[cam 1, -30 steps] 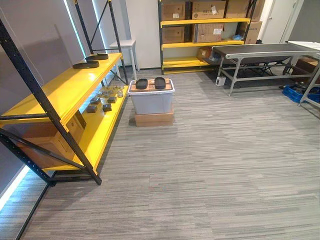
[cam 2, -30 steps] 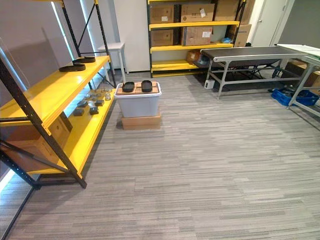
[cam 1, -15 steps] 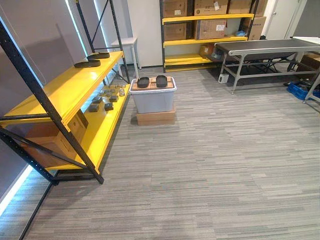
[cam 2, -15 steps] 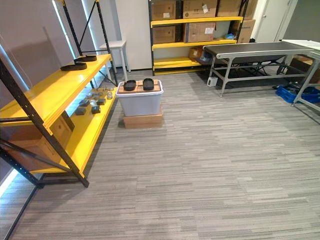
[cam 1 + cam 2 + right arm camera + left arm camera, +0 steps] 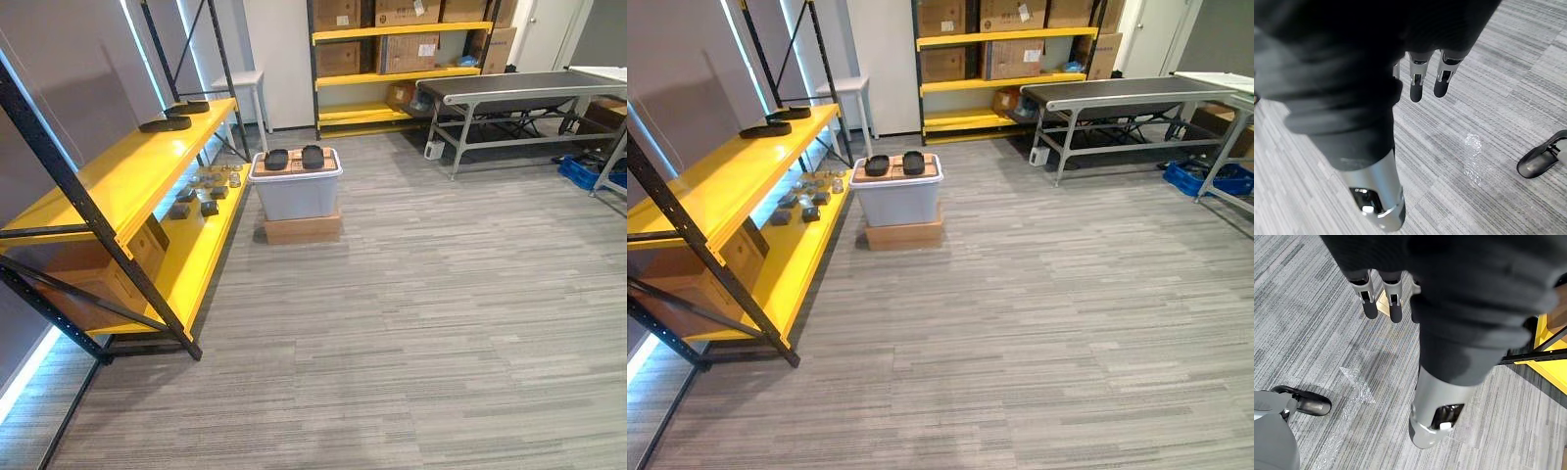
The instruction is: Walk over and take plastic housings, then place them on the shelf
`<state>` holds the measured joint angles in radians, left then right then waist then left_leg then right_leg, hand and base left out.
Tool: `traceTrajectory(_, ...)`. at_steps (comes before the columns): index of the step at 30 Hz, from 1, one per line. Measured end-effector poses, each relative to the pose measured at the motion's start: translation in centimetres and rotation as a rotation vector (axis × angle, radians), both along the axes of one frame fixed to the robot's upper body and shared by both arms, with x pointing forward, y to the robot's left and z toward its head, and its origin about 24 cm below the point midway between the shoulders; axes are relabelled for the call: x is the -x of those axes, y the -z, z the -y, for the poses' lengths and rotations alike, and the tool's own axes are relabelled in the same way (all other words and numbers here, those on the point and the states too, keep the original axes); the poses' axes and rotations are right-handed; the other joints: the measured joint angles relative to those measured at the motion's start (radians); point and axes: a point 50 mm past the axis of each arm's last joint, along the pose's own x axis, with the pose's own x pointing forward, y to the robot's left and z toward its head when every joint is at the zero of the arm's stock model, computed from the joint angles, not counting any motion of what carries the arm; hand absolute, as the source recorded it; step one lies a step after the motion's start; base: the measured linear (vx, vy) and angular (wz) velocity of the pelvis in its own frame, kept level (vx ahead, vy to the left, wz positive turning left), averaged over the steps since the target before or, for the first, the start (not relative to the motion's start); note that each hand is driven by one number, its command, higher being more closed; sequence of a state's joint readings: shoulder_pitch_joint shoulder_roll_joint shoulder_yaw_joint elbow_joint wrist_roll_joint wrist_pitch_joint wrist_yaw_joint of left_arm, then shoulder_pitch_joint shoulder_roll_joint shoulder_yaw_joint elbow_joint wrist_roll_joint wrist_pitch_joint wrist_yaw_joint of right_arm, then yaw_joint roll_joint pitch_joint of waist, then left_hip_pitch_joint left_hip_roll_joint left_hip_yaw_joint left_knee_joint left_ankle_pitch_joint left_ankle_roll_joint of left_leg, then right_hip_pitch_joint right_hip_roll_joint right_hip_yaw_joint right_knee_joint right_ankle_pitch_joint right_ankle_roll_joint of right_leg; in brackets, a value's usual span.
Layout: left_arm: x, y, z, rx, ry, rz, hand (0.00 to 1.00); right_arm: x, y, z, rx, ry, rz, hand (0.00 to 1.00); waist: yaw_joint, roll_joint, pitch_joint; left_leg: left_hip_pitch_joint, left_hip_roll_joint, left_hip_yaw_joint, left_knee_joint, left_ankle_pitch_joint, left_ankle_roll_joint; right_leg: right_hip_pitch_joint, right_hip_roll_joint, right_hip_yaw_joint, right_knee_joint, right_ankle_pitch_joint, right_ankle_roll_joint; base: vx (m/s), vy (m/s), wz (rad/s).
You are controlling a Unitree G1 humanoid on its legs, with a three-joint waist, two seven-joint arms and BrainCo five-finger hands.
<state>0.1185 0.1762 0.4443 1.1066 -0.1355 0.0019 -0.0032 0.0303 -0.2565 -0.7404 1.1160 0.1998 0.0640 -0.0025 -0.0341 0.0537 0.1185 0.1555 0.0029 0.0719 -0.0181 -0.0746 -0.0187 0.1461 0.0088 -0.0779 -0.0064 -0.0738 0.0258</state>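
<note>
Well ahead, slightly leftward: two black oval plastic housings (image 5: 277,160) side by side atop cardboard in an open grey plastic bin (image 5: 294,199) beside the yellow steel shelf (image 5: 118,176). Left hand (image 5: 1395,303), right hand (image 5: 1417,84): fingers straight, loosely apart, empty.

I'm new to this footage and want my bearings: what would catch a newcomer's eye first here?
The bright yellow shelf rack along the left wall stands out first, with two dark housings at the far end of its top board. Beside it on the floor, a grey bin set on a cardboard box carries two black plastic housings on the cardboard inside it. The left hand and right hand hang open, holding nothing.
</note>
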Motion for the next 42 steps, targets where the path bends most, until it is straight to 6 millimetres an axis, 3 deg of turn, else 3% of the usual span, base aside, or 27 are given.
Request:
traceTrajectory(5,-0.9,-0.2,0.0,0.002,0.005,0.028,0.0,-2.8,-0.1,-1.0,-0.009,-0.06,0.037,0.0,0.01,0.003,0.022,-0.106,0.014,0.037,0.163,-0.092,0.021,-0.074,0.005,0.042,0.068,-0.016,0.011,0.02,0.023,-0.3)
traceTrajectory(8,-3.3,-0.7,0.2,-0.014,0.082,0.082,0.0,-3.2,0.2,-1.9,-0.03,-0.074,0.043,0.0,0.022,0.004,0.074,-0.099,-0.001,0.036,0.188,-0.131,0.05,-0.204,-0.031,0.02,0.391,-0.121,0.089,-0.03,0.072,0.01)
traceTrajectory(9,-3.6,-0.8,0.1,-0.026,0.109,0.085,0.0,-3.4,0.5,-2.7,-0.045,-0.1,0.039,0.0,0.022,-0.003,0.089,-0.077,-0.015,0.033,0.179,-0.134,0.066,-0.308,-0.067,-0.033,0.599,-0.139,0.089,-0.01,0.101,0.04)
traceTrajectory(11,-3.8,-1.0,-0.2,-0.04,0.133,0.086,0.0,-3.1,0.9,-3.7,-0.067,-0.124,0.02,0.0,0.018,-0.009,0.107,-0.053,-0.025,0.021,0.175,-0.145,0.081,-0.381,-0.099,-0.079,0.716,-0.155,0.087,0.09,0.083,0.18)
traceTrajectory(14,-5.1,-1.6,-0.9,-0.071,0.159,0.104,0.0,-1.9,1.7,-5.1,-0.104,-0.143,-0.017,0.0,-0.017,-0.008,0.127,-0.016,-0.021,-0.048,0.142,-0.156,0.092,-0.47,-0.099,-0.134,0.599,-0.149,0.078,0.24,-0.022,0.63)
traceTrajectory(17,-8.1,-2.3,-0.6,-0.086,0.194,0.159,0.0,-0.4,2.1,-5.5,-0.121,-0.124,-0.05,0.0,-0.065,-0.016,0.164,0.055,0.001,-0.155,0.074,-0.175,0.072,-0.499,-0.094,-0.122,0.234,-0.021,0.048,0.4,-0.155,1.02)
traceTrajectory(18,-8.8,-2.4,-0.5,-0.09,0.21,0.167,0.0,0.7,2.3,-5.4,-0.132,-0.082,-0.068,0.0,-0.077,-0.018,0.167,0.091,0.018,-0.189,0.048,-0.198,0.059,-0.501,-0.101,-0.123,0.166,0.084,0.047,0.63,-0.342,0.9)
traceTrajectory(19,-8.9,-2.4,-0.4,-0.089,0.218,0.165,0.0,1.3,2.4,-5.4,-0.136,-0.062,-0.079,0.0,-0.086,-0.014,0.164,0.105,0.036,-0.206,0.042,-0.216,0.054,-0.496,-0.094,-0.127,0.188,0.146,0.036,0.57,-0.342,0.85)
traceTrajectory(20,-8.7,-2.3,-0.3,-0.091,0.232,0.154,0.0,1.9,2.4,-5.2,-0.137,-0.031,-0.08,0.0,-0.097,0.008,0.151,0.115,0.078,-0.218,0.05,-0.218,0.035,-0.519,-0.057,-0.129,0.257,0.166,-0.01,0.63,-0.368,0.38)
traceTrajectory(21,-8.8,-2.4,-0.5,-0.093,0.216,0.168,0.0,1.8,2.5,-5.5,-0.147,0.008,-0.058,0.0,-0.081,0.002,0.15,0.1,0.096,-0.203,0.119,-0.202,0.005,-0.53,-0.035,-0.13,0.328,0.123,-0.082,0.7,-0.362,0.12)
traceTrajectory(22,-8.6,-2.4,-0.5,-0.089,0.204,0.167,0.0,1.9,2.5,-5.5,-0.146,0.029,-0.048,0.0,-0.071,0.001,0.149,0.092,0.102,-0.196,0.175,-0.189,-0.017,-0.518,-0.026,-0.131,0.342,0.099,-0.094,0.87,-0.384,-0.25)
traceTrajectory(23,-8.0,-2.2,-0.5,-0.076,0.155,0.175,0.0,2.2,2.5,-5.4,-0.145,0.053,-0.043,0.0,-0.063,0.001,0.149,0.066,0.107,-0.178,0.337,-0.142,-0.085,-0.454,-0.007,-0.139,0.342,0.056,-0.111,0.88,-0.342,-0.13)
traceTrajectory(24,-7.2,-2.1,-0.6,-0.071,0.099,0.189,0.0,2.5,2.4,-5.4,-0.135,0.046,-0.043,0.0,-0.062,0.004,0.148,-0.008,0.109,-0.178,0.59,-0.051,-0.151,-0.361,0.006,-0.148,0.307,0.015,-0.116,0.72,-0.243,-0.05)
traceTrajectory(25,-6.7,-2.1,-0.7,-0.073,0.077,0.192,0.0,2.6,2.4,-5.4,-0.128,0.036,-0.038,0.0,-0.061,0.004,0.147,-0.059,0.113,-0.178,0.727,0.009,-0.18,-0.314,0.015,-0.145,0.282,-0.003,-0.126,0.67,-0.202,-0.14)
traceTrajectory(27,-4.9,-2.1,-1.6,-0.091,0.025,0.178,0.0,1.6,2.3,-6.0,-0.124,-0.011,-0.015,0.0,-0.018,0.008,0.145,-0.283,0.149,-0.114,1.179,0.01,-0.157,-0.146,0.073,-0.082,0.179,-0.032,-0.147,0.61,-0.133,-0.63)
traceTrajectory(28,-4.5,-2.0,-1.6,-0.089,0.015,0.167,0.0,1.4,2.2,-6.1,-0.12,-0.025,-0.008,0.0,0.002,0.005,0.145,-0.331,0.155,-0.087,1.223,-0.006,-0.133,-0.109,0.078,-0.06,0.153,-0.038,-0.149,0.59,-0.071,-0.9)
traceTrajectory(29,-3.6,-1.6,-1.3,-0.076,0.006,0.145,0.0,0.8,2.1,-6.1,-0.11,-0.055,0.0,0.0,0.031,0.0,0.148,-0.421,0.157,-0.038,1.229,-0.05,-0.063,-0.042,0.075,-0.015,0.11,-0.053,-0.15,0.47,-0.025,-0.74)
traceTrajectory(30,-3.1,-1.4,-0.9,-0.066,0.001,0.134,0.0,0.4,1.9,-5.9,-0.102,-0.066,0.006,0.0,0.05,-0.004,0.15,-0.462,0.155,-0.016,1.2,-0.067,-0.042,-0.015,0.069,0.007,0.096,-0.067,-0.149,0.59,0.033,-0.96)
traceTrajectory(32,-1.4,-0.7,0.3,-0.026,-0.011,0.088,0.0,-1.0,1.5,-5.5,-0.078,-0.098,0.037,0.0,0.083,-0.013,0.153,-0.559,0.116,0.015,0.956,-0.116,-0.044,0.072,0.022,0.07,0.078,-0.124,-0.116,0.57,0.134,-0.85)
traceTrajectory(35,0.3,0.0,1.6,0.019,-0.024,0.051,0.0,-1.8,0.8,-4.4,-0.037,-0.088,0.072,0.0,0.109,-0.012,0.138,-0.593,0.086,0.039,0.398,-0.068,-0.048,0.191,-0.047,0.102,0.053,-0.238,-0.071,0.72,0.27,-0.49)
traceTrajectory(36,1.3,0.3,1.7,0.028,-0.031,0.017,0.0,-1.1,1.2,-4.7,-0.055,-0.076,0.041,0.0,0.114,-0.026,0.102,-0.623,0.07,0.058,0.48,0.034,-0.009,0.217,-0.069,0.123,0.081,-0.257,-0.079,0.92,0.327,-0.14)
traceTrajectory(37,1.5,0.4,2.0,0.038,-0.034,0.007,0.0,-1.1,1.4,-4.8,-0.066,-0.076,0.031,0.0,0.108,-0.029,0.087,-0.621,0.058,0.033,0.487,0.062,0.029,0.2,-0.07,0.126,0.134,-0.246,-0.095,0.83,0.297,-0.12)
traceTrajectory(38,1.8,0.5,2.1,0.048,-0.036,0.0,0.0,-0.9,1.6,-5.2,-0.083,-0.082,0.017,0.0,0.107,-0.047,0.065,-0.604,0.022,0.007,0.482,0.087,0.064,0.15,-0.084,0.134,0.26,-0.225,-0.066,0.69,0.263,0.02)
traceTrajectory(39,2.1,0.5,1.8,0.047,-0.037,-0.016,0.0,-0.6,2.0,-5.9,-0.113,-0.086,-0.007,0.0,0.104,-0.089,0.052,-0.554,-0.015,0.013,0.474,0.069,0.078,0.08,-0.111,0.155,0.479,-0.182,0.036,0.84,0.294,0.11)
traceTrajectory(40,2.0,0.5,1.7,0.044,-0.035,-0.016,0.0,-0.5,2.2,-6.1,-0.121,-0.092,-0.015,0.0,0.093,-0.104,0.053,-0.523,-0.034,0.007,0.474,0.049,0.086,0.043,-0.119,0.167,0.6,-0.134,0.131,0.95,0.276,0.26)
traceTrajectory(41,1.3,0.4,1.6,0.04,-0.028,0.0,0.0,-0.5,2.3,-6.4,-0.136,-0.096,-0.024,0.0,0.086,-0.117,0.063,-0.447,-0.049,0.0,0.472,0.014,0.095,-0.042,-0.112,0.19,0.854,-0.065,0.251,0.87,0.185,0.33)
traceTrajectory(42,0.6,0.3,1.6,0.038,-0.02,0.015,0.0,-0.7,2.3,-6.6,-0.134,-0.117,-0.025,0.0,0.08,-0.118,0.064,-0.34,-0.059,-0.007,0.423,-0.01,0.093,-0.131,-0.135,0.14,1.066,-0.059,0.246,0.69,0.109,0.2)
